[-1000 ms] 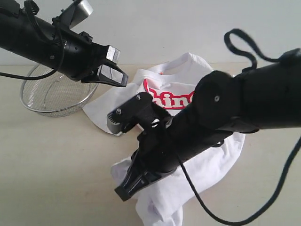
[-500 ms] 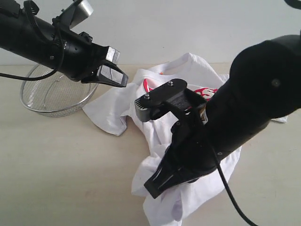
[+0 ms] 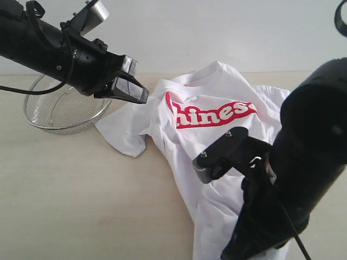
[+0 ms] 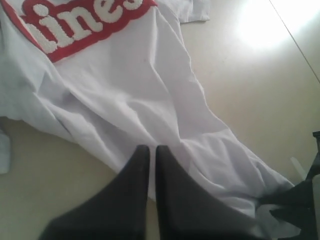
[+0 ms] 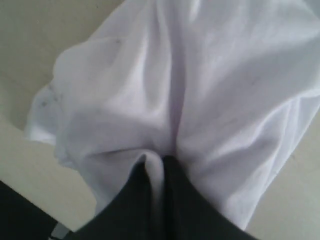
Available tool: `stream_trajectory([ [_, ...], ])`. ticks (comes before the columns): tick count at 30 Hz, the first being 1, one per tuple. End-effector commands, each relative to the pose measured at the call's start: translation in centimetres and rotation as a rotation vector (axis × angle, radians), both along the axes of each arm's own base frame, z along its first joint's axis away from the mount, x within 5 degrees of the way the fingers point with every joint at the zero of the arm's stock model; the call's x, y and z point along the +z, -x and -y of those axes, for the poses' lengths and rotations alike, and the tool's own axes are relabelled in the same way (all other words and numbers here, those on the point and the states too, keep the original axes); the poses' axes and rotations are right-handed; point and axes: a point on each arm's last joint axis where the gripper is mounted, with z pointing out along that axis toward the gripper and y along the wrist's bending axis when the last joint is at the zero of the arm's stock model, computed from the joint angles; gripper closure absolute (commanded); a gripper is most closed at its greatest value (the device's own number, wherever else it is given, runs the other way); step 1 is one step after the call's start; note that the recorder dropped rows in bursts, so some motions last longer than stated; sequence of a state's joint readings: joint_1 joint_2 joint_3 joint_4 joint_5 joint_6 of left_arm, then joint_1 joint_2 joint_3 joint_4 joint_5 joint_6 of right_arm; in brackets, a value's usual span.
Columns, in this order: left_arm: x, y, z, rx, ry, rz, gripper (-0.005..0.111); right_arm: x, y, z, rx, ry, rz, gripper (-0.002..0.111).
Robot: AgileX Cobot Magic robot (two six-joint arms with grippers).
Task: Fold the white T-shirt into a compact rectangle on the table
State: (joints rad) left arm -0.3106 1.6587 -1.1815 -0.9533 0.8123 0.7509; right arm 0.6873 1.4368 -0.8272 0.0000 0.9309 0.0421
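The right fingers (image 5: 137,200) are pressed together on a pinch of white cloth. A ridge of the shirt (image 3: 181,143) rises between their tips, at the shirt's near end, close to the near edge of the bench (image 3: 70,189). The black right arm (image 3: 303,162) stands over that part and hides the hem in the exterior view.

From there the shirt runs away across the middle of the bench, wrinkled and chest up. Its red lettering (image 3: 211,114) is readable, and one sleeve (image 3: 122,135) is spread flat toward the left. The collar (image 3: 187,86), showing a bit of orange, lies toward the far edge.

The left fingers (image 4: 175,200) are closed against each other with only a thin slit between them, and they hold nothing. They hang over the sleeve side of the shirt and appear clear of the cloth.

Behind them, toward the far left corner, a steel mesh bowl (image 3: 59,111) sits on the bench just beside the sleeve. Whether the two touch I cannot tell.
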Motion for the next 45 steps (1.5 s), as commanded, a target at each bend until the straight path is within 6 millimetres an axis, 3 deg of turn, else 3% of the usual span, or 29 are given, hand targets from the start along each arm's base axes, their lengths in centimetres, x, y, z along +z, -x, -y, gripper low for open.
stream_trajectory([
  [1, 0.3, 0.4, 0.1, -0.018, 0.0, 0.002, 0.102, -0.7, 0.6, 1.4, -0.018, 0.111, -0.011, 0.108],
  [6, 0.2, 0.5, 0.1, -0.032, -0.003, -0.007, 0.102, -0.7, 0.7, 1.9, -0.008, 0.167, -0.018, 0.108],
  [13, 0.2, 1.6, 0.3, -0.119, 0.013, -0.093, 0.102, -0.7, 0.4, 1.5, 0.009, 0.119, 0.013, 0.105],
  [16, 0.1, 1.9, 0.4, -0.141, 0.016, -0.117, 0.102, -0.7, 0.2, 1.0, -0.002, 0.067, 0.036, 0.082],
  [19, -0.6, 2.4, 0.7, -0.17, 0.017, -0.167, 0.102, -0.7, 0.1, 0.8, -0.023, 0.045, 0.048, 0.037],
  [21, -1.7, 2.8, 1.4, -0.193, 0.005, -0.203, 0.102, -0.7, 0.0, 0.9, -0.074, 0.044, 0.059, 0.029],
  [25, -5.2, 4.4, 5.1, -0.298, -0.004, -0.308, 0.102, -0.6, -0.4, 0.8, -0.083, 0.029, 0.094, 0.05],
  [28, -6.4, 5.5, 8.1, -0.358, 0.017, -0.322, 0.102, -0.5, -0.6, 0.5, -0.093, -0.005, 0.125, 0.065],
  [31, -7.2, 6.1, 10.0, -0.379, -0.001, -0.304, 0.102, 0.4, -0.7, 0.4, -0.095, -0.056, 0.175, 0.081],
  [35, -8.5, 6.2, 11.0, -0.36, -0.034, -0.283, 0.102, 2.3, -0.4, 0.8, -0.105, -0.128, 0.264, 0.106],
  [40, -10.6, 5.2, 11.1, -0.282, -0.076, -0.276, 0.102, 4.8, 0.4, 1.9, -0.123, -0.167, 0.373, 0.108],
  [45, -13.2, 4.6, 11.2, -0.24, -0.116, -0.305, 0.102, 5.6, 1.0, 2.7, -0.133, -0.152, 0.386, 0.108],
])
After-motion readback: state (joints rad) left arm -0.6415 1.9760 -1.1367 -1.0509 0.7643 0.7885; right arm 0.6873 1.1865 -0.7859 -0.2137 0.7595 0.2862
